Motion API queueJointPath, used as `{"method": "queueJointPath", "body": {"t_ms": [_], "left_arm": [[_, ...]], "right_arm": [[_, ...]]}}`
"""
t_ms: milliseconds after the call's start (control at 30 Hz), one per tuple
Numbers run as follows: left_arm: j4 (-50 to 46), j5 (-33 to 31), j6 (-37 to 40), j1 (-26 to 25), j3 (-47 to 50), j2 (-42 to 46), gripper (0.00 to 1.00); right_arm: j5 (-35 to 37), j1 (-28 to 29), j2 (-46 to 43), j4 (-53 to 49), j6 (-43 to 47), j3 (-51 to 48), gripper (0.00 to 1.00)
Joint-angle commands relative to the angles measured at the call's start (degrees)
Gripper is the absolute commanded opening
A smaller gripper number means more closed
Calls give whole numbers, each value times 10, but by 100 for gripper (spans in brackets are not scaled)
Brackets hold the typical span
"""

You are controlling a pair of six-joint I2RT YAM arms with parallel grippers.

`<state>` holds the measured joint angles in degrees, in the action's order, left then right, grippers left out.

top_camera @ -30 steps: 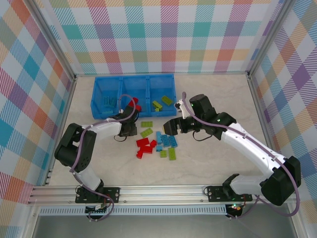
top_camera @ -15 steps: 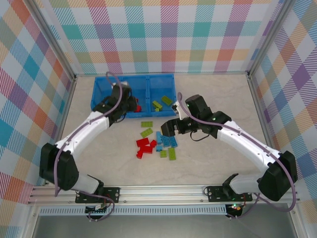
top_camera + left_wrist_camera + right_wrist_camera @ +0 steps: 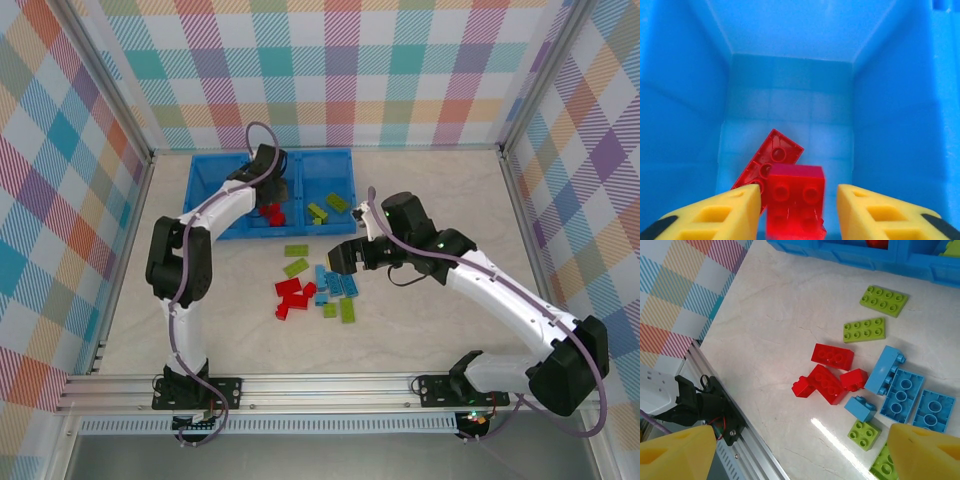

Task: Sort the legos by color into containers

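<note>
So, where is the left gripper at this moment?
In the top view the left gripper is over the tray's middle compartment at the table's far side, red bricks just below it.

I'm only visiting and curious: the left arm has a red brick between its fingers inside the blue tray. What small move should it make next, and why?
Probably lift the left gripper straight up out of the compartment. Its jaws look parted, with a gap beside the blurred red brick above another red plate, so the drop seems done. More red bricks wait on the table.
</note>
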<state>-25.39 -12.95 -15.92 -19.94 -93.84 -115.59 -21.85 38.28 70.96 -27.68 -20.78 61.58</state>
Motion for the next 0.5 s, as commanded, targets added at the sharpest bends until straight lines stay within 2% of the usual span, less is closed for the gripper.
{"method": "queueJointPath", "body": {"t_ms": [0, 167, 300, 467], "left_arm": [[-10, 10, 2, 4, -14, 50, 48], [-12, 39, 2, 1, 31, 157, 53], [-17, 75, 22, -16, 93, 290, 55], [-57, 152, 141, -55, 179, 481, 60]], "right_arm": [[12, 3, -13, 8, 0, -7, 89], [36, 3, 0, 22, -11, -2, 89], [67, 18, 26, 11, 2, 14, 87], [167, 68, 90, -55, 31, 57, 87]]}}
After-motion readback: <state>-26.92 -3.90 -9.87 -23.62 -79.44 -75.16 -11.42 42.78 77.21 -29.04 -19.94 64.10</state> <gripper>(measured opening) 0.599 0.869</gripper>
